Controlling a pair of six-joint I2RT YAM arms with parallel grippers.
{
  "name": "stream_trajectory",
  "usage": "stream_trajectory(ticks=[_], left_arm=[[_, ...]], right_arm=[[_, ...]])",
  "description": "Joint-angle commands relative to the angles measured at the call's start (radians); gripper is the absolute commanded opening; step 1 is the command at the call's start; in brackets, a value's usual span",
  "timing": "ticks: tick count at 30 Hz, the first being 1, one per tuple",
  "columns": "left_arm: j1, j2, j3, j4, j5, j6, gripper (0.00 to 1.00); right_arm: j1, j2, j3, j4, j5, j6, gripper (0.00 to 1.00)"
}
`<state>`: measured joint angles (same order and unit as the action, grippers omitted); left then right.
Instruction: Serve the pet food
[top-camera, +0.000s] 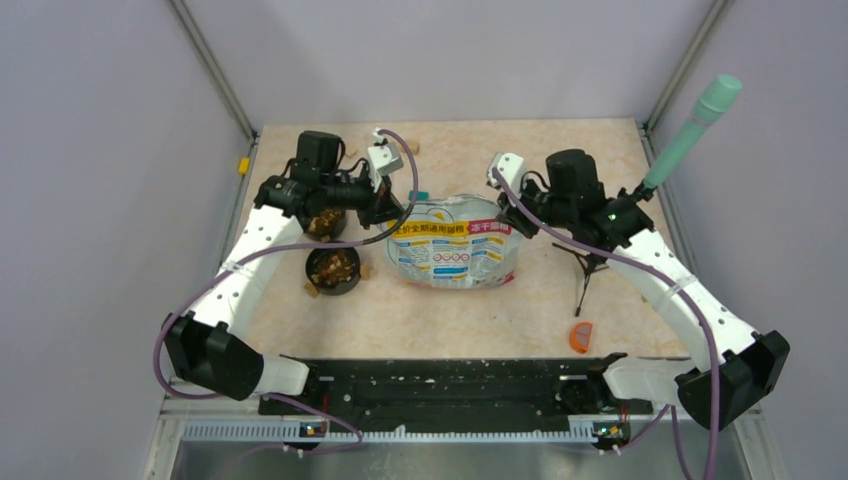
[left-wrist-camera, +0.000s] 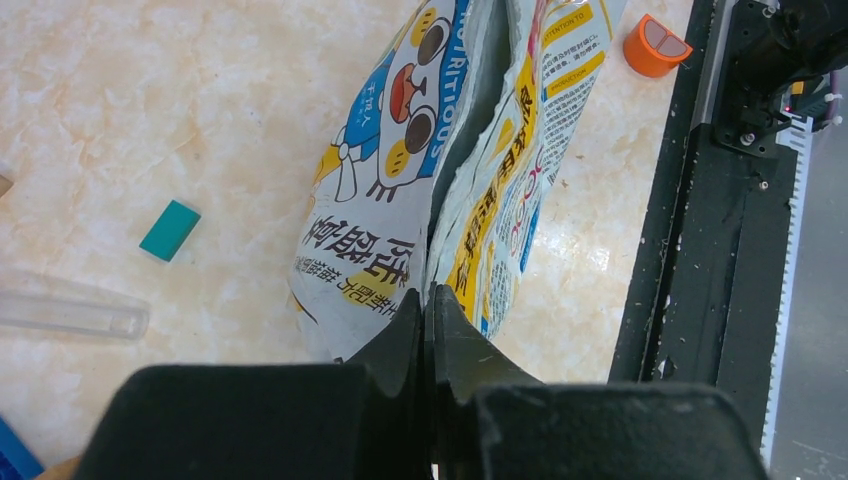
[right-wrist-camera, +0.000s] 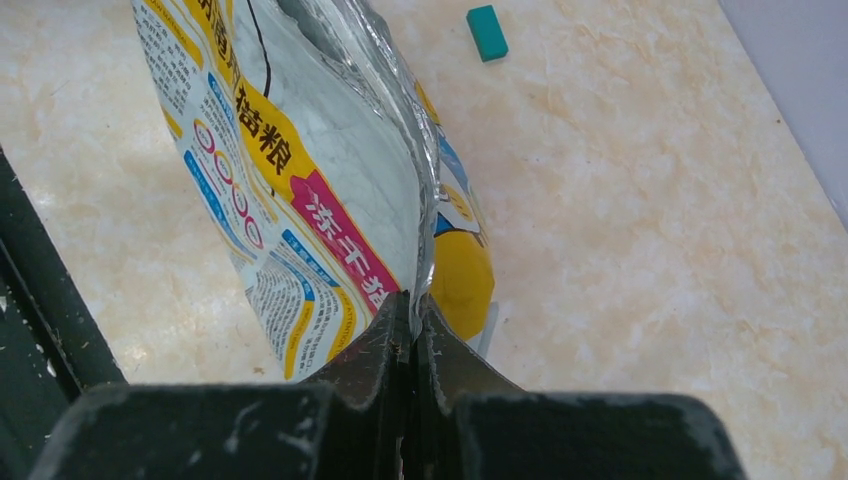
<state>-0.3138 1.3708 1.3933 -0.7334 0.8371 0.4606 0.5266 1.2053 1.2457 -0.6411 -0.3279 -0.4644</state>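
The glossy cartoon-cat bag (top-camera: 455, 245) stands in the middle of the table, its top open. My left gripper (top-camera: 391, 208) is shut on the bag's left edge, and my right gripper (top-camera: 509, 214) is shut on its right edge. In the left wrist view the jaws (left-wrist-camera: 428, 297) pinch the bag (left-wrist-camera: 400, 150) at its seam. In the right wrist view the jaws (right-wrist-camera: 412, 302) pinch the foil rim of the bag (right-wrist-camera: 300, 170). Brown kibble (top-camera: 333, 265) fills a black bowl (top-camera: 352, 285) left of the bag. A second bowl with kibble (top-camera: 323, 222) sits partly under my left arm.
A teal block (left-wrist-camera: 169, 230) and a clear tube (left-wrist-camera: 70, 315) lie behind the bag. An orange cap (top-camera: 581, 336) lies at front right. A teal-handled tool (top-camera: 690, 125) leans on a black stand (top-camera: 590, 265). Tan wooden blocks (top-camera: 310, 290) lie by the bowls. The black rail (top-camera: 450, 385) runs along the near edge.
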Motion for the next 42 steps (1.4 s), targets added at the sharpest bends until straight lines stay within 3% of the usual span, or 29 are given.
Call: stream_trajectory(ticks=[1, 2, 3, 4, 12, 18, 20, 21, 23, 28, 29, 30, 31, 32, 35, 38, 40, 41, 42], left_arm=[[0.006, -0.028, -0.002, 0.056, -0.005, 0.012, 0.0], [0.006, -0.03, -0.005, 0.065, -0.003, 0.007, 0.0], [0.005, -0.03, -0.004, 0.072, -0.001, 0.004, 0.0], [0.005, -0.029, -0.003, 0.077, 0.003, -0.001, 0.0], [0.006, -0.018, 0.007, 0.117, 0.012, -0.032, 0.0], [0.005, -0.018, 0.002, 0.152, 0.005, -0.055, 0.0], [0.005, -0.018, 0.001, 0.16, 0.002, -0.061, 0.0], [0.006, -0.017, 0.001, 0.161, 0.001, -0.063, 0.0], [0.005, -0.018, 0.001, 0.162, -0.001, -0.064, 0.0], [0.007, -0.014, -0.001, 0.175, -0.001, -0.07, 0.0], [0.007, -0.014, -0.002, 0.177, 0.001, -0.071, 0.0], [0.007, -0.015, 0.0, 0.181, 0.002, -0.073, 0.0], [0.007, -0.013, 0.001, 0.184, 0.003, -0.073, 0.0], [0.007, -0.012, 0.004, 0.185, 0.003, -0.073, 0.0], [0.007, -0.011, 0.014, 0.185, 0.008, -0.074, 0.0], [0.008, -0.012, 0.018, 0.184, 0.012, -0.073, 0.0], [0.01, -0.013, 0.014, 0.183, 0.012, -0.074, 0.0], [0.01, -0.013, 0.012, 0.182, 0.013, -0.074, 0.0], [0.01, -0.015, 0.01, 0.181, 0.014, -0.074, 0.0]], right_arm=[[-0.011, -0.023, 0.06, -0.004, -0.025, 0.0, 0.13], [-0.011, -0.016, 0.059, 0.005, -0.036, 0.003, 0.43], [-0.011, -0.005, 0.062, 0.018, -0.057, 0.011, 0.57], [-0.011, 0.007, 0.071, 0.03, -0.075, 0.023, 0.66], [0.031, 0.15, 0.148, 0.104, -0.151, 0.072, 0.69], [0.127, 0.263, 0.236, 0.044, -0.187, 0.047, 0.69], [0.139, 0.273, 0.237, 0.04, -0.186, 0.048, 0.66], [0.14, 0.27, 0.23, 0.046, -0.179, 0.051, 0.6], [0.141, 0.252, 0.206, 0.077, -0.15, 0.056, 0.0], [0.141, 0.194, 0.16, 0.161, -0.13, 0.073, 0.0], [0.141, 0.2, 0.167, 0.166, -0.137, 0.082, 0.06], [0.141, 0.212, 0.177, 0.164, -0.154, 0.088, 0.36], [0.145, 0.231, 0.191, 0.155, -0.17, 0.088, 0.61], [0.152, 0.25, 0.203, 0.149, -0.17, 0.09, 0.72], [0.176, 0.3, 0.221, 0.157, -0.133, 0.089, 0.78], [0.183, 0.334, 0.224, 0.186, -0.15, 0.102, 0.78], [0.188, 0.352, 0.229, 0.212, -0.158, 0.124, 0.73], [0.188, 0.356, 0.228, 0.227, -0.168, 0.135, 0.61], [0.188, 0.358, 0.227, 0.239, -0.183, 0.14, 0.27]])
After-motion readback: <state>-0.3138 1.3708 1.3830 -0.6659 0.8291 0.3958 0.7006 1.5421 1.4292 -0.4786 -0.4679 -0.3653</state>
